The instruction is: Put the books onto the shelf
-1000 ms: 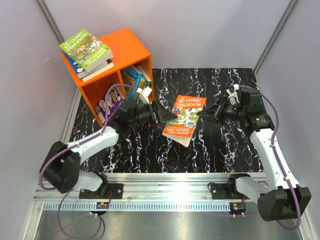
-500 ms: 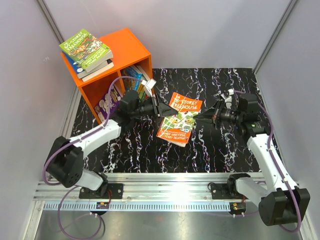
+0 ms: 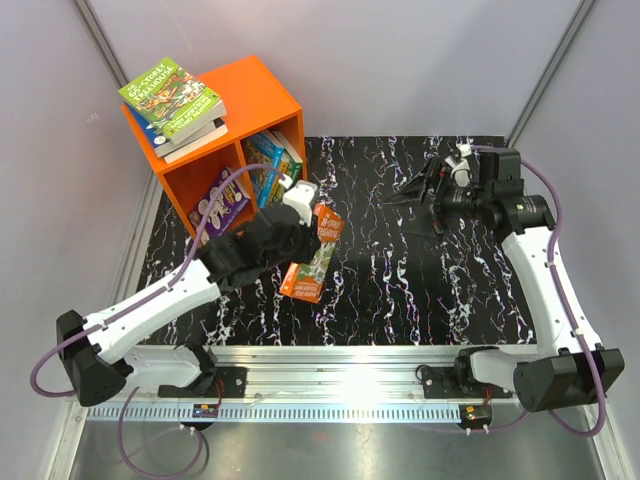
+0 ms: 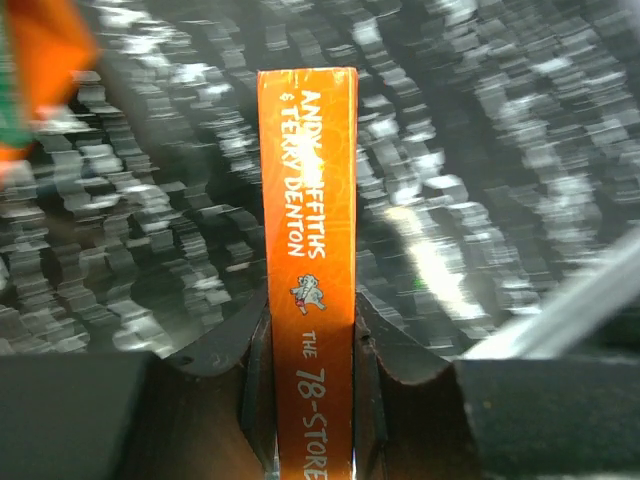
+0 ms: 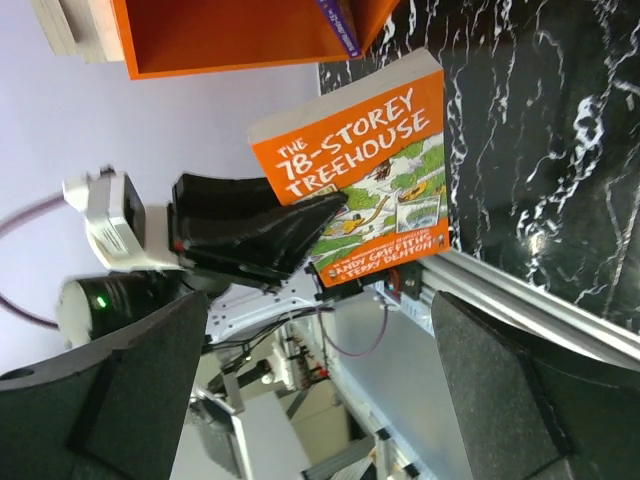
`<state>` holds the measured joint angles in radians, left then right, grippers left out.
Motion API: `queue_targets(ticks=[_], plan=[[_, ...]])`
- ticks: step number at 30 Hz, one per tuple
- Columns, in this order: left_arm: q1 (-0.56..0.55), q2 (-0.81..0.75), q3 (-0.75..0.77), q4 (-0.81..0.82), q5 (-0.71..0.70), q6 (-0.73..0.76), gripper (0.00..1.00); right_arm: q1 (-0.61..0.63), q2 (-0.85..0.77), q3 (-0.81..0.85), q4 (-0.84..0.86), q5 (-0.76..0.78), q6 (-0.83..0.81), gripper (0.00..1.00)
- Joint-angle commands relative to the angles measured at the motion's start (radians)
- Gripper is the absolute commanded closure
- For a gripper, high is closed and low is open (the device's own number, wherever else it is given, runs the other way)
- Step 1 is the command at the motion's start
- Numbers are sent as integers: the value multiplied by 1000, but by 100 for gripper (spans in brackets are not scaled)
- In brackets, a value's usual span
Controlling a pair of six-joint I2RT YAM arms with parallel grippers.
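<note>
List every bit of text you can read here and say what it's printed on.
Orange book spine: "ANDY GRIFFITHS & TERRY DENTON", "THE 78-STORE", cut off.
Its cover: "THE 78-STOREY TREEHOUSE".
Green book atop the shelf: "STOREY TREEHOUSE"; number unreadable.
Books inside the shelf: too small.

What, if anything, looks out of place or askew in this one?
A stack of books sits on top of the shelf, skewed and overhanging its edge, not inside. A purple book in the left compartment leans out the front. The left gripper's orange book looks intact.
</note>
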<state>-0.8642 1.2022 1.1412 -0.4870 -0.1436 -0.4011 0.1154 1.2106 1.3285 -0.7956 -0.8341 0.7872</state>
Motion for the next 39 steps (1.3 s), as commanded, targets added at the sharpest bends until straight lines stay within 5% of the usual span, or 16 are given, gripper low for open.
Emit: queue_targets(ticks=[1, 6, 14, 24, 25, 28, 29, 30, 32, 35, 36, 37, 39], plan=[[-88, -56, 15, -9, -322, 139, 100, 35, 33, 29, 7, -69, 92, 0], [-229, -90, -6, 71, -483, 215, 100, 144, 75, 22, 5, -45, 161, 0], [-438, -115, -52, 198, -614, 387, 100, 363, 130, -57, 231, 3, 345, 0], [-584, -104, -74, 218, -769, 421, 100, 409, 187, -18, 269, 1, 356, 2], [-591, -102, -74, 225, -783, 424, 100, 414, 185, -20, 269, 0, 356, 7], [-611, -79, -69, 222, -856, 450, 100, 417, 181, -35, 277, -7, 362, 55], [-611, -72, -64, 211, -872, 452, 100, 417, 175, -40, 277, -7, 362, 85], [-614, -55, -55, 196, -907, 453, 100, 417, 173, -45, 276, -5, 365, 95], [-618, -44, -51, 173, -947, 436, 97, 417, 168, -52, 279, -3, 363, 100], [-616, -53, -8, 43, -1011, 236, 62, 417, 176, -43, 286, -3, 360, 100], [-616, -61, 5, -64, -1016, 175, 21, 417, 182, -35, 294, -2, 359, 100], [-618, -75, 14, -117, -1005, 119, 2, 417, 193, -17, 302, -2, 348, 100], [-616, -136, 19, -212, -946, -3, 1, 420, 237, 11, 331, -8, 336, 100]])
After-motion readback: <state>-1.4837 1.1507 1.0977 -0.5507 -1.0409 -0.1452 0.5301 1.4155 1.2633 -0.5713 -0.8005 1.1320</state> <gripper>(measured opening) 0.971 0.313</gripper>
